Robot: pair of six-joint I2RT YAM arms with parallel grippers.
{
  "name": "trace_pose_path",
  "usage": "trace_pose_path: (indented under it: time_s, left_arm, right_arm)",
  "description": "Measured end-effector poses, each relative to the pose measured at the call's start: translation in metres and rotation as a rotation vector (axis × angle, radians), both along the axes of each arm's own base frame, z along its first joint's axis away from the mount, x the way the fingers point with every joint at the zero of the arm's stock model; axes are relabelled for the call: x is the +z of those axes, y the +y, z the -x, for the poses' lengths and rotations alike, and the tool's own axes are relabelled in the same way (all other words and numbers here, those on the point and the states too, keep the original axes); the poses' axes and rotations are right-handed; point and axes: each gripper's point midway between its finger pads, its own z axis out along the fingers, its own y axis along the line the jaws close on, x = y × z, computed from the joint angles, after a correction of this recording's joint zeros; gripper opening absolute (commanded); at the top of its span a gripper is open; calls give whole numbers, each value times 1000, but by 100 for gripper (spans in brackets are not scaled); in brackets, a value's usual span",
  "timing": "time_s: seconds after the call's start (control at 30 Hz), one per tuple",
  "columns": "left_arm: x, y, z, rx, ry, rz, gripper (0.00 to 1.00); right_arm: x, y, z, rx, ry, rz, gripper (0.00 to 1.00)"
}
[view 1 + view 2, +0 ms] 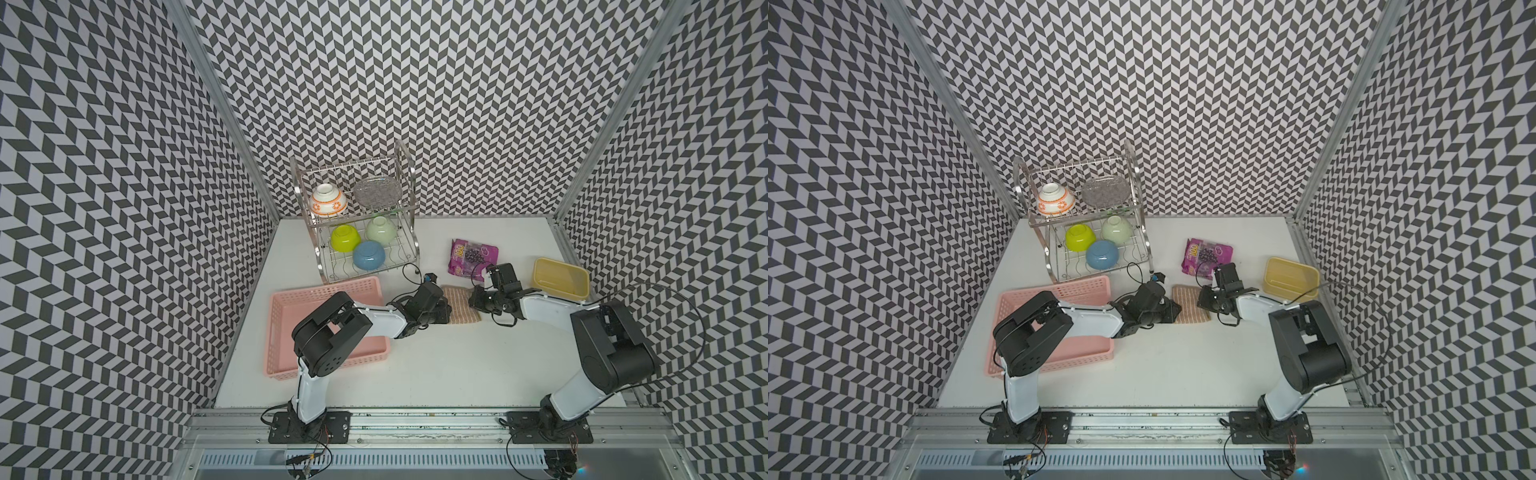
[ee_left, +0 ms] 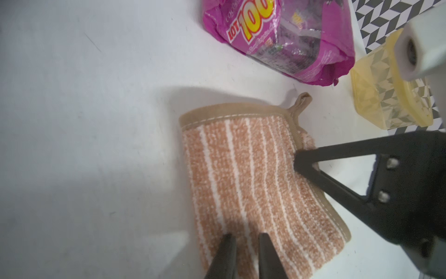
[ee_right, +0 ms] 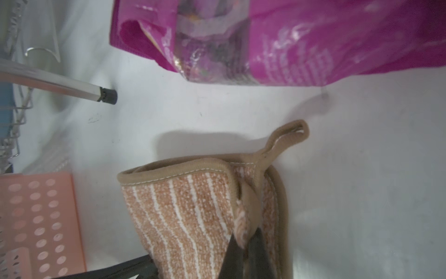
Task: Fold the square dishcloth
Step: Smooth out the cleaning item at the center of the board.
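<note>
One pink basket (image 1: 328, 286) sits at the counter's (image 1: 436, 365) left edge. One wire dish rack (image 1: 365, 274) by the back edge carries four upturned bowls (image 1: 369, 254) and one grey plate (image 1: 377, 191). One square dishcloth (image 2: 241, 174), doubled over, lies mid-counter, with the left jaws part open over its left side and the right jaws pinched tight on its upper layer. One purple snack bag (image 2: 277, 41) lies behind it, and one yellow tub (image 1: 561, 278) sits at the right edge. The counter is plain white, walled by black-and-white chevrons (image 1: 415, 83). The bag reads "LOT 100".

Bright, even light — soft shadow beside the dishcloth (image 2: 241, 181), wrist-view edges blurred.
</note>
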Motion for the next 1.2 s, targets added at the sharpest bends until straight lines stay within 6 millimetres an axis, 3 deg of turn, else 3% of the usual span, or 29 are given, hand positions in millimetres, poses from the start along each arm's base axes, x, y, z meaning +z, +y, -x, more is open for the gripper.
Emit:
trace_pose_path:
  time_s: [0.17, 0.37, 0.5, 0.63, 0.77, 0.97, 1.07, 1.2]
  left_arm:
    - [4, 7, -8, 24, -13, -7, 21]
    - [12, 21, -31, 57, -40, -20, 20]
    - [23, 19, -43, 55, -70, -16, 20]
    - [29, 10, -50, 35, -93, -13, 19]
    - [29, 6, -55, 20, -101, -19, 19]
    - [11, 6, -60, 10, -75, -37, 19]
    - [-2, 7, -60, 1, -55, -47, 18]
    - [-9, 5, -61, -10, -41, -42, 18]
  right_arm:
    - [0, 10, -3, 53, -6, -31, 5]
    - [3, 14, -8, 79, -18, -34, 25]
    - [8, 11, -14, 70, -32, -11, 35]
    - [14, 3, -13, 44, -39, 26, 36]
    - [33, -5, -10, 17, -72, 58, 36]
    - [63, 0, -1, 22, -142, 52, 32]
    - [63, 8, 13, 53, -137, 26, 29]
    - [49, 17, 33, 89, -91, 7, 25]
